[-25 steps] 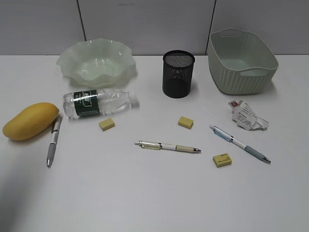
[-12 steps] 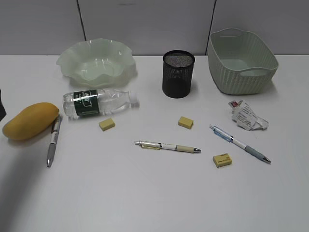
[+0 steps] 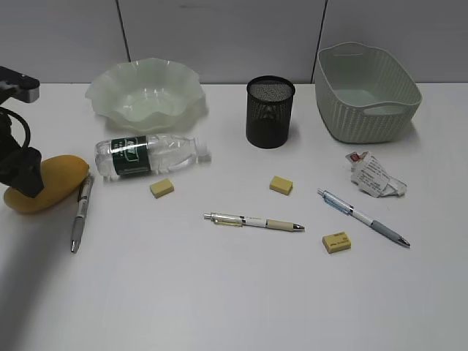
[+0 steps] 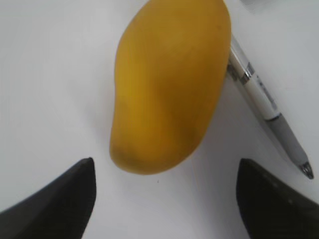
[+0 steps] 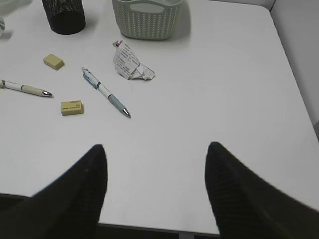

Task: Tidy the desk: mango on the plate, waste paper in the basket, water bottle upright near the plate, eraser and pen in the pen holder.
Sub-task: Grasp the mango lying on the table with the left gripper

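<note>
Since a second ago our left gripper has swung in, jaws spread wide and empty, over the smooth yellow-orange oval mango, whose long axis runs away from us.

left arm: black, with a black block at its upper end and a black cable looping down along it.
left gripper: two dark, almost black fingers, broad at the base and narrowing to blunt rounded tips, smooth matte faces.
right gripper: two black fingers, thick with rounded ends, finely dotted or pebbled surface texture.
</note>
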Motion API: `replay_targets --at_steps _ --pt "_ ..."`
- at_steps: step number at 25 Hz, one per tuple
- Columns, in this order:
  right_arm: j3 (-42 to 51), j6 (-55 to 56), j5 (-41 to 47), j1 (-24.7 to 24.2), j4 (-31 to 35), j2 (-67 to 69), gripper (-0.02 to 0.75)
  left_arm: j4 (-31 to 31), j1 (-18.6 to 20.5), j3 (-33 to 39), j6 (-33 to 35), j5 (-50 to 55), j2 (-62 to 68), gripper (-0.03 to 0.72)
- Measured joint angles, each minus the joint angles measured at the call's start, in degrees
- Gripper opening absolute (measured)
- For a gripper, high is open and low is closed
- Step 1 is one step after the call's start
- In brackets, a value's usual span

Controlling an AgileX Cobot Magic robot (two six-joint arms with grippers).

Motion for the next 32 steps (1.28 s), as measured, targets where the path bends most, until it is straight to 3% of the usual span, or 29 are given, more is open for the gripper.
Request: replay_targets --at_steps 16,20,32 --pt "0.0 0.0 0.0 0.0 0.0 0.0 0.495 0.0 0.0 -4.2 1.92 -3.66 10.6 0.666" --pt "0.0 0.0 0.0 0.0 0.0 0.0 0.495 -0.91 -0.11 -4.37 1.92 -4.65 10.66 0.585" --pt "0.0 0.0 0.0 0.0 0.0 0.0 0.495 -3.71 -0.18 -4.56 1.92 2.59 7.27 0.577"
